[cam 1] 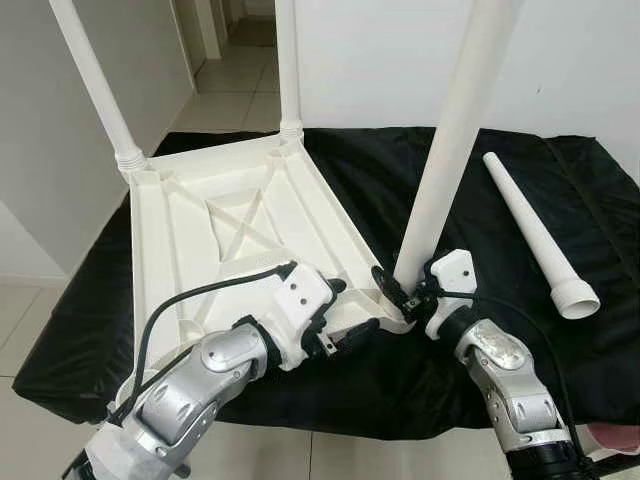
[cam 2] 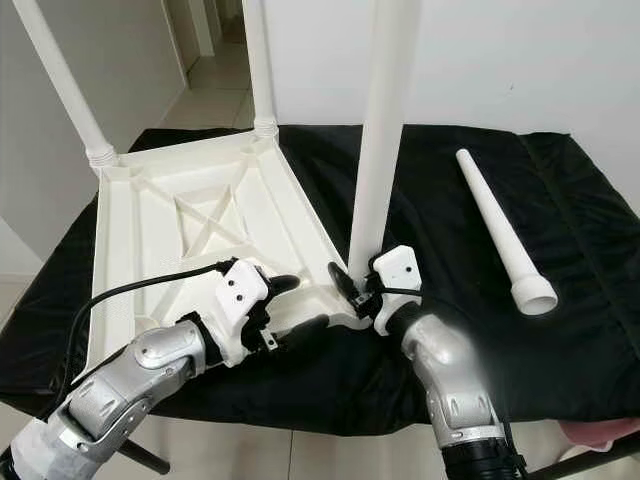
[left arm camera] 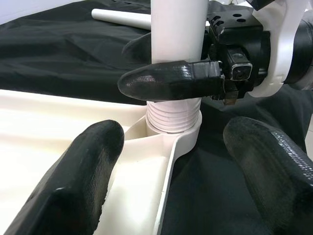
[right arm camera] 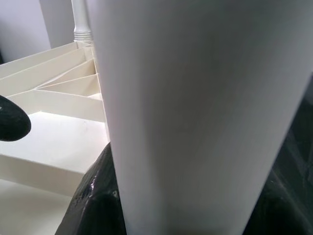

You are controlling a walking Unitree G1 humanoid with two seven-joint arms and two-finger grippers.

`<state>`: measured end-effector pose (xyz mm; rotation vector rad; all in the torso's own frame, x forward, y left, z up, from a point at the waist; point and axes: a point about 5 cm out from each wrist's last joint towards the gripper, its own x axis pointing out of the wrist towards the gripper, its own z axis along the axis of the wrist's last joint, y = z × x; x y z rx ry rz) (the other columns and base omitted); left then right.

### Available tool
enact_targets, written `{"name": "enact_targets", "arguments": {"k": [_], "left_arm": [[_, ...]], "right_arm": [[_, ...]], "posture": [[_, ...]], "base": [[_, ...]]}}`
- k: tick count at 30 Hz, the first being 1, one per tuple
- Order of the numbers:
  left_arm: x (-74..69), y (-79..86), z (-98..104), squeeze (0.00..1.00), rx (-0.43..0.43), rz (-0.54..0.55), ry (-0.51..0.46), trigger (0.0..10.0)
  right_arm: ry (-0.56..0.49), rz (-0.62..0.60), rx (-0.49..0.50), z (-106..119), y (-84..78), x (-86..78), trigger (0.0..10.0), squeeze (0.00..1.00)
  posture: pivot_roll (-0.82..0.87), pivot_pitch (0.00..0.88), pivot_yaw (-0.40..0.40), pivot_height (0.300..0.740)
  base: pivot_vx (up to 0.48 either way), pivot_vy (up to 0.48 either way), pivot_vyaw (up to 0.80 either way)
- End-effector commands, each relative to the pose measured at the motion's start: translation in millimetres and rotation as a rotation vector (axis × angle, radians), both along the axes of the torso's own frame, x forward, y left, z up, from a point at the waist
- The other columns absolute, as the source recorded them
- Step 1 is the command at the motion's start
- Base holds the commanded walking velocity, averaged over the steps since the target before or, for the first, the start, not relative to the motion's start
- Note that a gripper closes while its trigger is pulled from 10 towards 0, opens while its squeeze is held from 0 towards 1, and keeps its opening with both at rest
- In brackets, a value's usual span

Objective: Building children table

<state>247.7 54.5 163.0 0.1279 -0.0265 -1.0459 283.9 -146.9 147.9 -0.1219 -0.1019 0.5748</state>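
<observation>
Right gripper (cam 1: 408,290) is clamped on the near leg (cam 1: 455,140), standing in a corner socket of the upturned tabletop (cam 1: 215,240). Left gripper (cam 1: 345,312) is held spread over that corner's edge. 1 loose leg (cam 1: 535,232) lies on black cloth (cam 1: 560,360)

Left gripper (cam 1: 352,312) jaws apart, right gripper (cam 1: 404,290) jaws seemingly clamped

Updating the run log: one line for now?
right gripper: shut on third leg at socket | left gripper: open, beside tabletop | fourth leg: loose
</observation>
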Motion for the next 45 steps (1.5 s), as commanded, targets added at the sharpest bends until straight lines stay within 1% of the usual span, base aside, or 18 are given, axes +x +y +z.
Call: {"name": "enact_targets", "arguments": {"k": [1,3,11,15,20,21,24,25,26,30,32,33,34,37,39,42,43,45], "left_arm": [[-2.2,-0.2,2,0.00,0.024,-0.076,-0.006,10.0],[-2.3,0.2,3,0.00,0.023,-0.071,-0.008,10.0],[-3.4,-0.7,3,0.00,0.020,-0.070,-0.006,10.0],[-2.8,-0.9,3,0.00,0.017,-0.069,-0.004,10.0],[-3.0,-1.8,4,0.00,0.009,-0.074,-0.004,10.0],[-3.7,-2.1,4,0.00,0.000,-0.074,0.000,10.0],[-4.3,-2.3,4,0.00,-0.007,-0.074,0.003,10.0],[-5.8,-2.9,5,0.00,-0.018,-0.077,0.008,10.0],[-6.1,-3.1,5,0.00,-0.020,-0.077,0.008,10.0],[-6.1,-3.5,5,0.00,-0.021,-0.076,0.008,10.0],[-5.9,-3.9,5,0.00,-0.023,-0.073,0.006,10.0],[-5.9,-3.9,5,0.00,-0.023,-0.073,0.006,10.0],[-5.4,-3.8,4,0.00,-0.022,-0.072,0.005,10.0],[-5.2,-3.6,4,0.00,-0.021,-0.071,0.004,10.0],[-4.0,-3.7,4,0.00,-0.020,-0.072,0.003,10.0],[-3.3,-4.1,4,0.00,-0.021,-0.072,0.002,10.0],[-2.5,-4.9,5,0.00,-0.022,-0.076,0.000,10.0],[-2.0,-5.6,5,0.00,-0.022,-0.079,-0.002,10.0]], "right_arm": [[0.121,0.017,0.069,-17,5.8,0.2,10.0,0.00],[0.146,-0.005,0.107,-18,4.8,1.3,10.0,0.00],[0.184,-0.046,0.174,-20,3.7,1.4,10.0,0.00],[0.180,-0.054,0.177,-19,3.4,2.0,10.0,0.00],[0.132,-0.087,0.151,-16,4.1,1.8,10.0,0.00],[0.115,-0.129,0.162,-15,6.6,1.3,10.0,0.00],[0.104,-0.166,0.176,-14,9.5,0.6,10.0,0.00],[0.097,-0.243,0.228,-14,21.0,-2.7,10.0,0.00],[0.091,-0.279,0.237,-14,26.5,-4.0,10.0,0.00],[0.081,-0.315,0.241,-15,30.5,-4.7,10.0,0.00],[0.083,-0.412,0.259,-17,36.9,-5.2,10.0,0.00],[0.083,-0.412,0.259,-17,36.9,-5.2,10.0,0.00],[0.088,-0.517,0.277,-18,37.0,-4.1,10.0,0.00],[0.089,-0.546,0.286,-17,36.3,-3.5,10.0,0.00],[0.067,-0.654,0.262,-16,28.4,-1.6,10.0,0.00],[0.059,-0.703,0.252,-15,24.3,-1.3,10.0,0.00],[0.064,-0.751,0.247,-18,17.7,-1.4,10.0,0.00],[0.068,-0.782,0.245,-19,13.7,-1.8,10.0,0.00]], "posture": [[-0.01,0.062,0.070,0.740],[-0.01,0.067,0.069,0.740],[-0.01,0.068,0.065,0.740],[-0.01,0.069,0.064,0.740],[-0.01,0.072,0.059,0.740],[-0.01,0.073,0.055,0.740],[-0.01,0.073,0.051,0.740],[0.00,0.072,0.041,0.740],[0.00,0.072,0.041,0.740],[0.00,0.070,0.038,0.740],[0.00,0.065,0.033,0.740],[0.00,0.065,0.033,0.740],[0.00,0.062,0.034,0.740],[0.00,0.062,0.034,0.740],[-0.01,0.052,0.037,0.740],[-0.01,0.049,0.039,0.740],[-0.02,0.043,0.043,0.740],[-0.02,0.042,0.045,0.740]], "base": [[0.000,0.000,0.00],[0.000,0.000,0.00],[0.000,0.000,0.00],[0.000,0.000,0.00],[0.000,0.000,0.00],[0.000,0.000,0.00],[0.000,0.000,0.00],[0.000,0.000,0.00],[0.000,0.000,0.00],[0.000,0.000,0.00],[0.000,0.000,0.00],[0.000,0.000,0.00],[0.000,0.000,0.00],[0.000,0.000,0.00],[0.000,0.000,0.00],[0.000,0.000,0.00],[0.000,0.000,0.00],[0.000,0.000,0.00]]}}
